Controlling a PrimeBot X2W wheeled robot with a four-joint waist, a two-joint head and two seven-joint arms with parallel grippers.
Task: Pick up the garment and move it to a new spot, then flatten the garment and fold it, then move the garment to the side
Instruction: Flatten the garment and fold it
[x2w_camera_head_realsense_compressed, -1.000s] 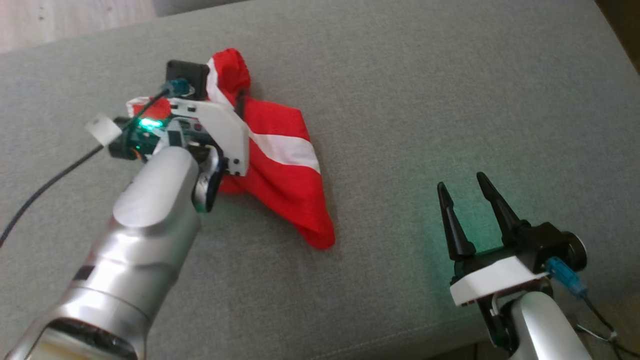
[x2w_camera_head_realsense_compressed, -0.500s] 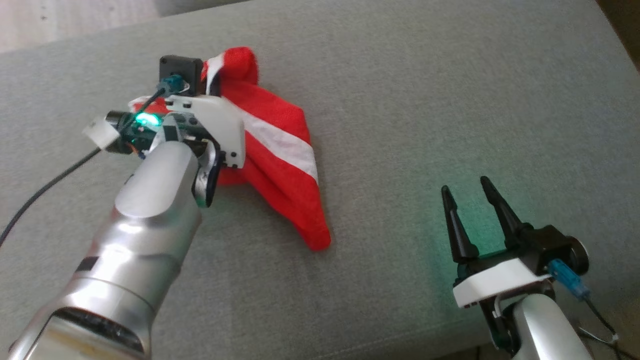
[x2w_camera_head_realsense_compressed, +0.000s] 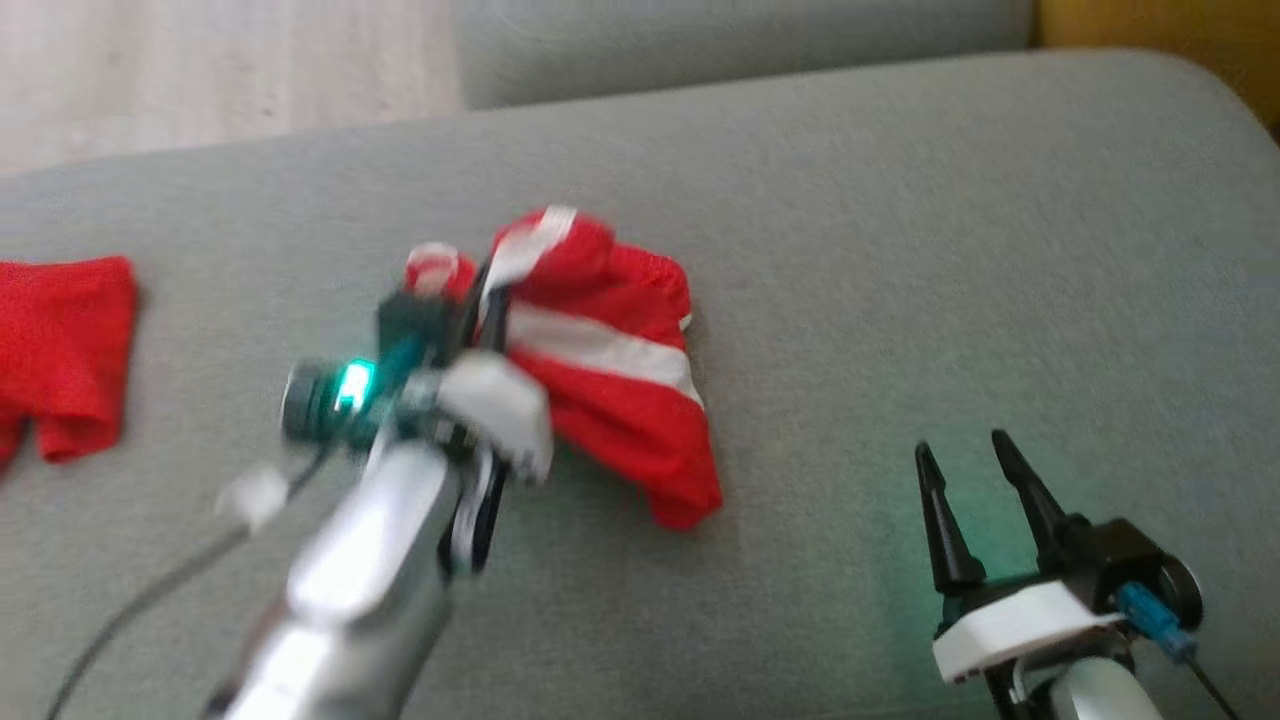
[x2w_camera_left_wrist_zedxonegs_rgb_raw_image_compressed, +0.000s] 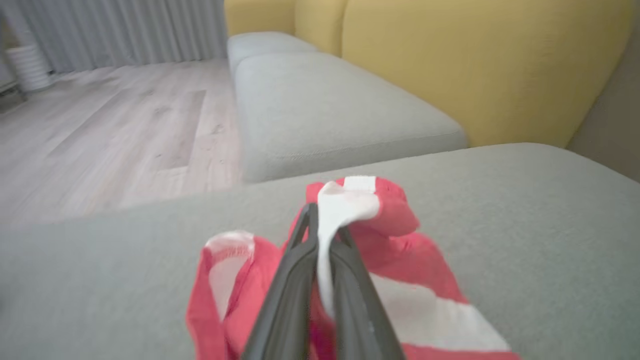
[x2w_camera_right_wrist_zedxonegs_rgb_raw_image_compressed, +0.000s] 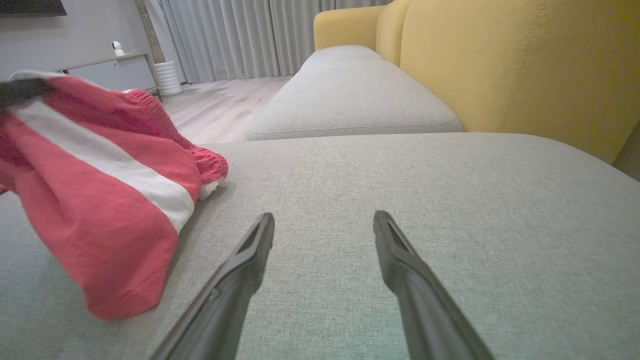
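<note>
The garment (x2w_camera_head_realsense_compressed: 620, 390) is red with a white stripe and hangs bunched over the grey cushion (x2w_camera_head_realsense_compressed: 900, 260). My left gripper (x2w_camera_head_realsense_compressed: 490, 290) is shut on its white-edged upper fold. In the left wrist view the two dark fingers (x2w_camera_left_wrist_zedxonegs_rgb_raw_image_compressed: 292, 280) are pressed together with a white strip of the garment (x2w_camera_left_wrist_zedxonegs_rgb_raw_image_compressed: 345, 205) pinched between them. The lower end of the garment (x2w_camera_right_wrist_zedxonegs_rgb_raw_image_compressed: 115, 200) trails down onto the cushion at the left of the right wrist view. My right gripper (x2w_camera_head_realsense_compressed: 965, 465) stands open and holds nothing, low on the right, apart from the cloth; in its own wrist view the right gripper (x2w_camera_right_wrist_zedxonegs_rgb_raw_image_compressed: 324, 220) has its fingers spread.
Another red cloth (x2w_camera_head_realsense_compressed: 60, 350) lies at the cushion's left edge. A second grey cushion (x2w_camera_left_wrist_zedxonegs_rgb_raw_image_compressed: 325, 105) and a yellow sofa back (x2w_camera_right_wrist_zedxonegs_rgb_raw_image_compressed: 525, 65) stand beyond. Wooden floor (x2w_camera_left_wrist_zedxonegs_rgb_raw_image_compressed: 115, 130) runs along the far-left side. A black cable (x2w_camera_head_realsense_compressed: 150, 600) trails from my left arm.
My left gripper has closed on the garment's upper fold and drawn it up. The head camera has shifted, bringing another red cloth into view at the left. The right gripper has stayed open.
</note>
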